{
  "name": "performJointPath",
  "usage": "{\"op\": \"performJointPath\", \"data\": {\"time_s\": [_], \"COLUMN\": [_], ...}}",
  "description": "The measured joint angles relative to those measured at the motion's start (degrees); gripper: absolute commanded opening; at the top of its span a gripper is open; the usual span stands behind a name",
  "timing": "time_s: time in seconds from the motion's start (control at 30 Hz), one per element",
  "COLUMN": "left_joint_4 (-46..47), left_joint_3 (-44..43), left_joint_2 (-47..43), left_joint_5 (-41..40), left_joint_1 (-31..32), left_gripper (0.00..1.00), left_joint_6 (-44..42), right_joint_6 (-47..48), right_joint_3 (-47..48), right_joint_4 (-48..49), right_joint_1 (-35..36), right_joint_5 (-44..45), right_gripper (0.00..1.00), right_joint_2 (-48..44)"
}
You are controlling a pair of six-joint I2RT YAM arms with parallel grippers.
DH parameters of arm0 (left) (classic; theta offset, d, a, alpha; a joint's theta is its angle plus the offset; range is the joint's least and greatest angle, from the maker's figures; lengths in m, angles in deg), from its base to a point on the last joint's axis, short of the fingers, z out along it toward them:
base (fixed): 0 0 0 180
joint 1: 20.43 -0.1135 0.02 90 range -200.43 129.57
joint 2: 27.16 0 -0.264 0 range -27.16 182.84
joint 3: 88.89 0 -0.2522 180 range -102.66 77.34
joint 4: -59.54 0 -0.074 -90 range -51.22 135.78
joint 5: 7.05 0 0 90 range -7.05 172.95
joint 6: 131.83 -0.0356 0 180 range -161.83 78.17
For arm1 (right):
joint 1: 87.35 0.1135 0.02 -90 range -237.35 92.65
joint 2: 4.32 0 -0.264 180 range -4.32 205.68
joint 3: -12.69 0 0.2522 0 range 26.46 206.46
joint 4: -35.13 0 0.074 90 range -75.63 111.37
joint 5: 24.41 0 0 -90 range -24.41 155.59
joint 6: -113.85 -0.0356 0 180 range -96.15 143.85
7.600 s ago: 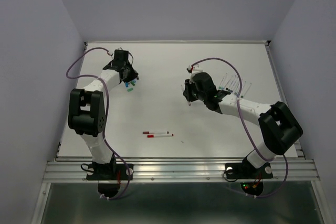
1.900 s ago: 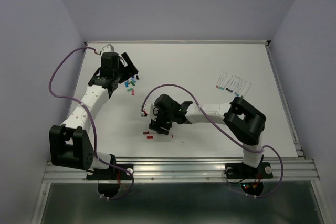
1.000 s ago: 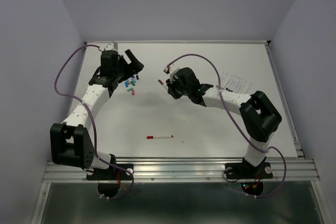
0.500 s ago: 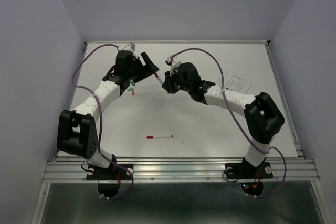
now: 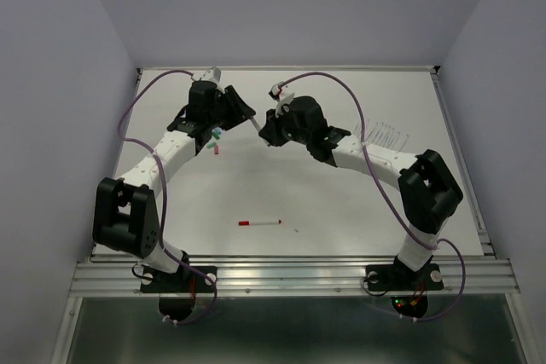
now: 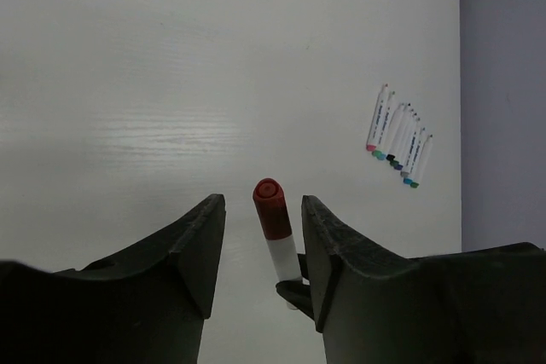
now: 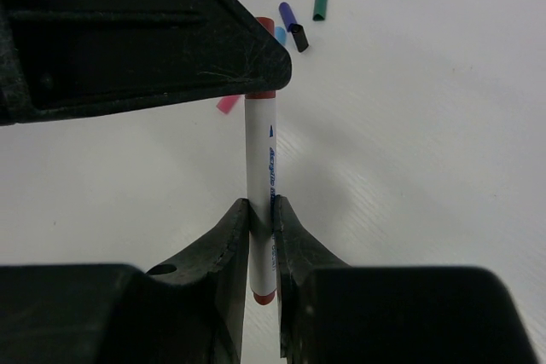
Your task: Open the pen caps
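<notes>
A robotics lab test cell; a bare white table (image 5: 324,202) sits boxed in by plain pale walls (image 5: 290,6) on three sides; an aluminium extrusion rail (image 5: 290,277) runs along its near edge; two black-and-white robot arms, the left arm (image 5: 162,159) and the right arm (image 5: 375,159), are bolted there side by side; purple cables (image 5: 328,83) loop loosely over them; small indicator lights (image 5: 401,303) glow below the right arm's base.

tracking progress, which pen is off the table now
The red-capped pen held in the right pincer, cap between the open jaws of the left pincer. Another red pen lies alone on the table; the rest lie in a row.
</notes>
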Motion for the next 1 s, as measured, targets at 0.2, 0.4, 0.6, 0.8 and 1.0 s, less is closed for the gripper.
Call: {"op": "performJointPath", "data": {"time_s": [0.2, 0.4, 0.6, 0.8, 1.0], "left_joint_4": [0.66, 1.95, 1.33, -1.88, -0.96], "left_joint_3": [0.0, -0.13, -0.33, -3.78, -9.44], "left_joint_2": [0.0, 0.2, 0.2, 1.77, 2.78], "left_joint_5": [0.79, 1.42, -1.05, -3.91, -11.43], "left_joint_1": [0.02, 0.33, 0.11, -4.09, -10.78], "left_gripper": [0.0, 0.0, 0.0, 0.0, 0.0], "left_joint_6": [0.5, 1.07, 1.9, 2.03, 1.44], "right_joint_6": [-0.02, -0.22, -0.55, -4.07, -5.64], "right_joint_3": [0.02, 0.02, -1.7, -13.79, -24.92], "right_joint_4": [0.0, 0.31, 2.78, 8.0, 3.93], "right_joint_1": [0.0, -0.04, -0.57, -0.76, -0.61], "right_joint_5": [-0.79, -0.92, -3.15, -9.64, -14.21], "right_gripper": [0.01, 0.01, 0.01, 0.01, 0.01], "right_joint_2": [0.02, 0.44, 0.28, -5.05, -12.41]}}
